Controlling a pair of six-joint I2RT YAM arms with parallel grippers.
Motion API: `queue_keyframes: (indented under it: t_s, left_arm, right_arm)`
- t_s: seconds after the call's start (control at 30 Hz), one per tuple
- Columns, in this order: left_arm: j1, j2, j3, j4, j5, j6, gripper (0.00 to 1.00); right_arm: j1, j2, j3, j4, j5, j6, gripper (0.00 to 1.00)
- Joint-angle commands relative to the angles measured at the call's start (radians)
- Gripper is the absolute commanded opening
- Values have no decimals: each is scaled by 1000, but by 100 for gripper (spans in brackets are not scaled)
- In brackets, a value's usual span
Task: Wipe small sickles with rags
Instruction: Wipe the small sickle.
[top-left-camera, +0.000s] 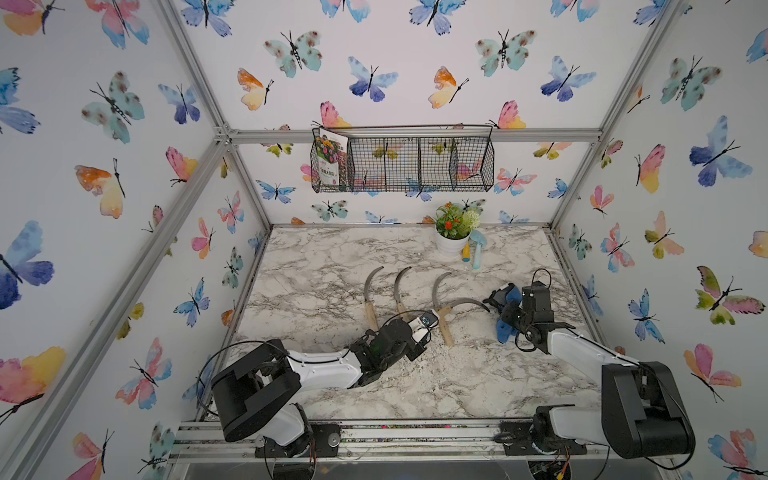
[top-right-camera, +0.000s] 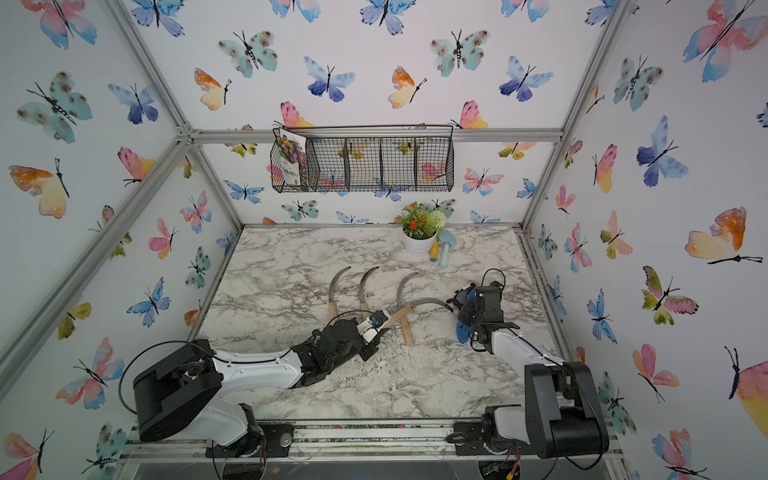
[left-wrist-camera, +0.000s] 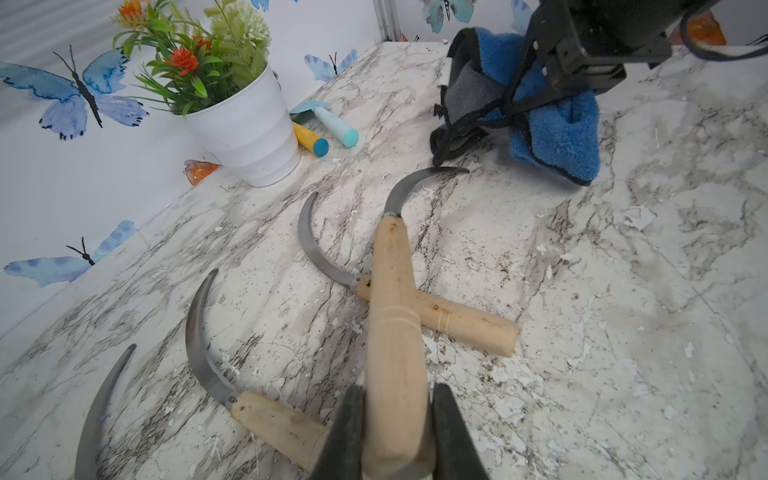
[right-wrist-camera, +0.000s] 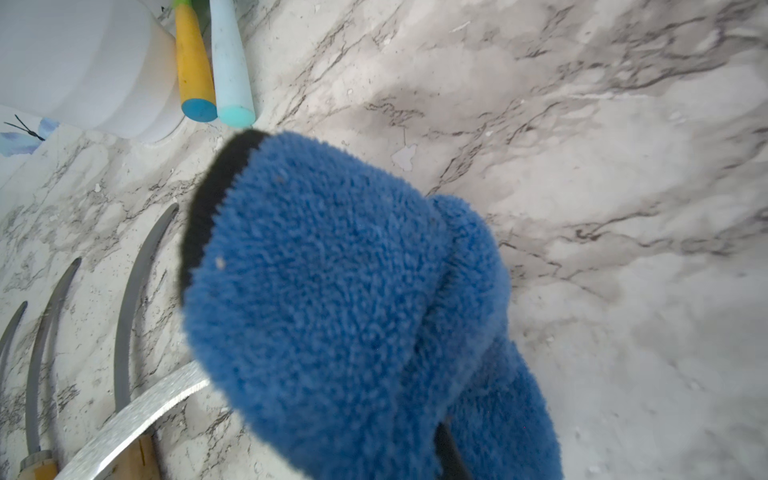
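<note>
item 1. small sickle (left-wrist-camera: 392, 340), curved grey metal blade on a straight pale wooden handle. clamped at the handle end in the left gripper (left-wrist-camera: 397, 434), jaws tight on the wood. its long axis runs from that gripper toward the right arm, blade leading, hook curling round at the far end. the handle crosses over the handle of a lying sickle; contact between the two cannot be told.

item 2. rag (right-wrist-camera: 332, 291), thick blue terry cloth with a dark grey-black piece and black edging. bunched and pinched in the right gripper (left-wrist-camera: 511, 104), jaws closed on the cloth, hanging low over the bench at the blade's far end. in the right wrist view the cloth covers the blade's outer end; in the left wrist view the tip lies just beside the dark piece. touching or apart: cannot tell.

item 3. three lying sickles (top-left-camera: 398, 286), same kind, flat on the white-and-grey marbled bench (top-left-camera: 374, 390), side by side, blades toward the back wall.

item 4. not of the task: white pot of artificial flowers (top-left-camera: 451, 247); light-blue garden tools (top-left-camera: 477, 247) just beside it, one yellow-handled.

note. the right arm is nearer the blade. the wipe likely turns on the cloth folding over the blade and travelling along its curve toward the braced handle.
</note>
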Motion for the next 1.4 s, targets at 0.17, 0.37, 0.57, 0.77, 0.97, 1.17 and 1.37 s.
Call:
queue_keyframes:
  t_s: [0.17,0.37,0.57,0.77,0.97,1.17,1.37]
  left_arm:
    - [-4,1,15,0,-1,13,0]
    - [-4,5,18,0,3,13,0]
    - [-4,9,20,2,4,13,0]
    - [-4,17,22,0,-1,13,0]
    - [-4,13,21,1,-3,11,0]
    - [-4,5,14,6,-8,8,0]
    - [-4,-5,9,9,-9,7,0]
  right_arm:
    - [23,131,37,145,-248,-44,2]
    - [150,96,54,136,-239,-39,2]
    - [282,51,75,127,-214,-22,2]
    - [334,-2,66,119,-198,-14,2]
    - [333,46,67,104,-109,-12,2]
    - [244,147,75,68,-45,-12,2]
    - [38,202,0,135,-160,-17,2]
